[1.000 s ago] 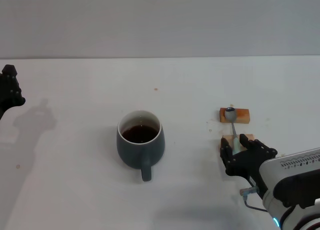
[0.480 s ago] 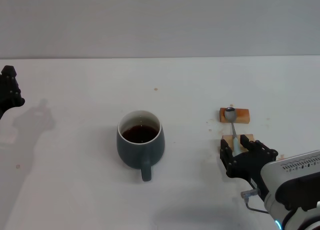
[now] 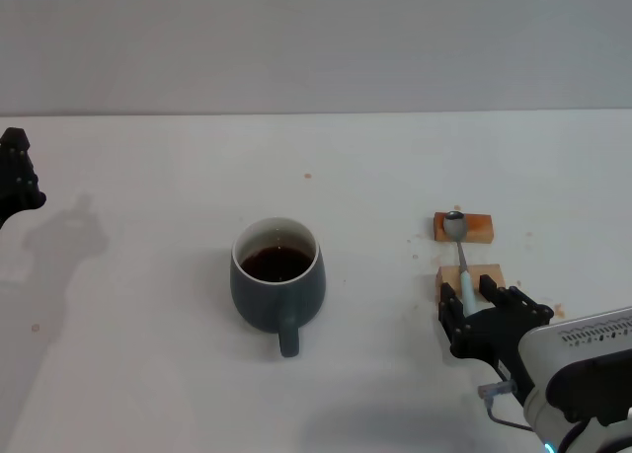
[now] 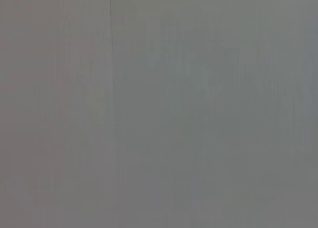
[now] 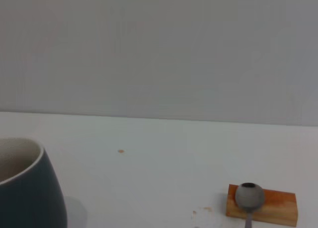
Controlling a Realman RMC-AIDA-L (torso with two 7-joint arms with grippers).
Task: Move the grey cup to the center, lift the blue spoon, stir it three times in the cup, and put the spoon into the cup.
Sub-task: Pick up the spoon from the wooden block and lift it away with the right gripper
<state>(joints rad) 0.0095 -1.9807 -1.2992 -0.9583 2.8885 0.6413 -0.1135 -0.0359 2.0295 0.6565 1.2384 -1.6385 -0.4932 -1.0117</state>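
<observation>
Right pincer [image 3: 478, 310] drawn back, straddling blue spoon [image 3: 459, 250]

The white table [image 3: 395, 157] carries the grey cup [image 3: 277, 283] (dark liquid inside) and two wooden blocks [image 3: 464, 226] propping the blue spoon [image 3: 459, 251].

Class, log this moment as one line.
right gripper: open astride blue spoon handle | spoon: on blocks | grey cup: centre | left gripper: parked

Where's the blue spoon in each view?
Head view: the blue spoon lies right of centre across two wooden blocks, handle towards the right gripper.
Left wrist view: not in it.
Right wrist view: only its bowl, bottom right.
Shared landmark: far wooden block.
</observation>
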